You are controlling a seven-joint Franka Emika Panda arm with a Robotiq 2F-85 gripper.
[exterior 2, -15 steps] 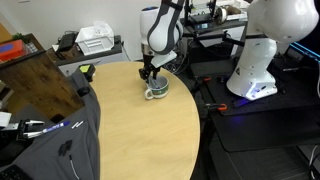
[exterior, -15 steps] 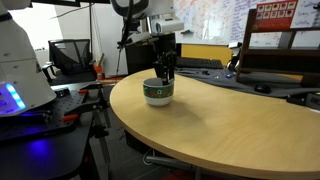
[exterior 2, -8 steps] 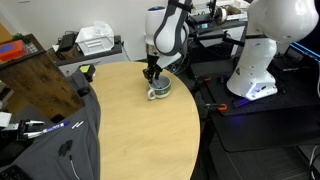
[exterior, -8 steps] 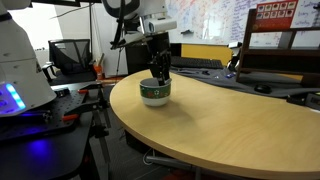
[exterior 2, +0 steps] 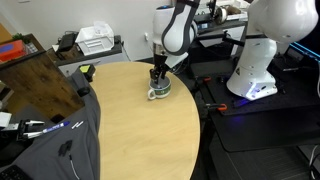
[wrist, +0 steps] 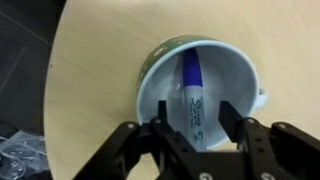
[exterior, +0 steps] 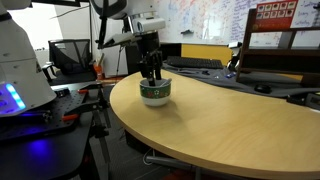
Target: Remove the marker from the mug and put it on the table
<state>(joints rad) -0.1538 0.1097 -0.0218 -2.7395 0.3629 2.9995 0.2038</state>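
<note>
The white mug (wrist: 200, 85) with a green band stands on the tan table (wrist: 100, 80) near its curved edge; it also shows in both exterior views (exterior: 155, 93) (exterior 2: 159, 91). A marker (wrist: 192, 95) with a blue cap and pale barrel leans inside the mug. My gripper (wrist: 196, 122) is open, its fingers on either side of the marker's barrel just over the mug's rim, with a gap on both sides. In both exterior views the gripper (exterior: 151, 73) (exterior 2: 158, 74) hangs straight down onto the mug.
The table's rounded edge (exterior: 120, 110) is close beside the mug. A dark desk with a keyboard (exterior: 200, 63) lies behind. A white robot base (exterior 2: 262, 60) and a wooden board (exterior 2: 40, 80) flank the table. Bare tabletop (exterior 2: 140, 140) stretches in front.
The arm has swung sideways above the mug, to the left in one exterior view. The gripper has stayed low over the mug. The mug has moved slightly.
</note>
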